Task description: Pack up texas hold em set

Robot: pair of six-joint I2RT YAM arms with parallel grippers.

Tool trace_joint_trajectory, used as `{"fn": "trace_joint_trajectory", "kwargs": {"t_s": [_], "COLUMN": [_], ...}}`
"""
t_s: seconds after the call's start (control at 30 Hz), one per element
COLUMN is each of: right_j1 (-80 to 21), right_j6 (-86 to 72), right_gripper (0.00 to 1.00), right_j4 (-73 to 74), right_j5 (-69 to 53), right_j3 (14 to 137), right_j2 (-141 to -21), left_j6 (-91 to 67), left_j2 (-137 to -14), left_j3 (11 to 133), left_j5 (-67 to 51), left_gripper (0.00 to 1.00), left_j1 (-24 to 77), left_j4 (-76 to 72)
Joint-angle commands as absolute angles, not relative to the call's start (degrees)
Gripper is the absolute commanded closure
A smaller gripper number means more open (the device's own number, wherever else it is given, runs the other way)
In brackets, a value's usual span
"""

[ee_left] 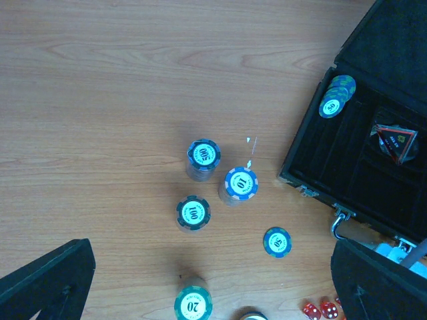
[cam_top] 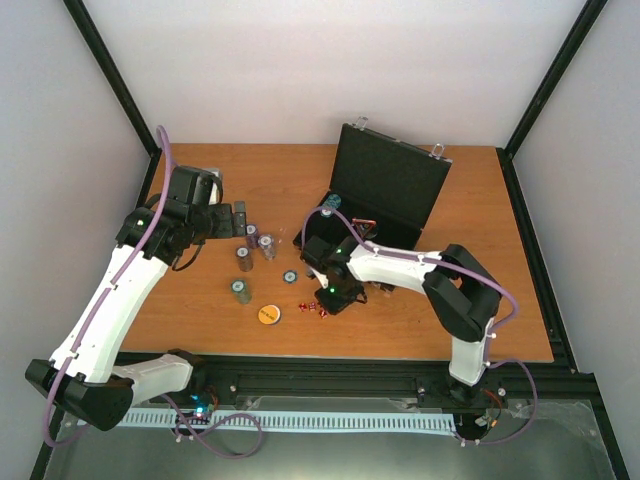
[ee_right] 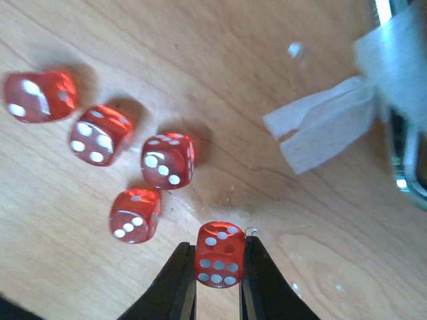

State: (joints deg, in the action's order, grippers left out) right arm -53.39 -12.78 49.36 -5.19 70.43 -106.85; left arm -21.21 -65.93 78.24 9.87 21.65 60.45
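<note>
Lab: white enclosure (cam_top: 340,60), black frame (cam_top: 545,90)

chip stacks (cam_top: 267,246) left of the case (cam_top: 385,190), dice (cam_top: 310,305) before it, on the table (cam_top: 500,300)

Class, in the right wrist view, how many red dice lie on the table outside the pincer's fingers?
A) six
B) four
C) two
B: four loose dice lie on the table, while a fifth die sits clamped between the fingers of the right pincer.
</note>
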Motion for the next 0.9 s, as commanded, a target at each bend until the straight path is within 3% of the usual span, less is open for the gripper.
{"fn": "trace_joint_trajectory", "kwargs": {"t_s": [0.0, 0.43, 0.87], "right_j1": [-53.31, -37.90, -35.49], "right_j6": [-12.26, -17.91, -24.69], "right_gripper": [0.94, 0.96, 0.97], "right_j4": [53.96, 50.94, 45.70], "right_j5": [-1.45, 7.44, 9.23], "right_j3": [76.41, 88.56, 93.66], "right_j2": [-102.03, -108.45, -118.30], "left_j6": [-21.52, -21.66, -22.37], "left_j2": [-65.39, -65.78, -65.49], "left_j3": [78.69, 78.27, 77.16], "left_j5": [10.28, 9.84, 10.72], "left_gripper": [0.00, 0.00, 0.00], "left_j1": [21.54, 21.53, 21.51], "left_j4": [59.62, 59.28, 60.12]}}
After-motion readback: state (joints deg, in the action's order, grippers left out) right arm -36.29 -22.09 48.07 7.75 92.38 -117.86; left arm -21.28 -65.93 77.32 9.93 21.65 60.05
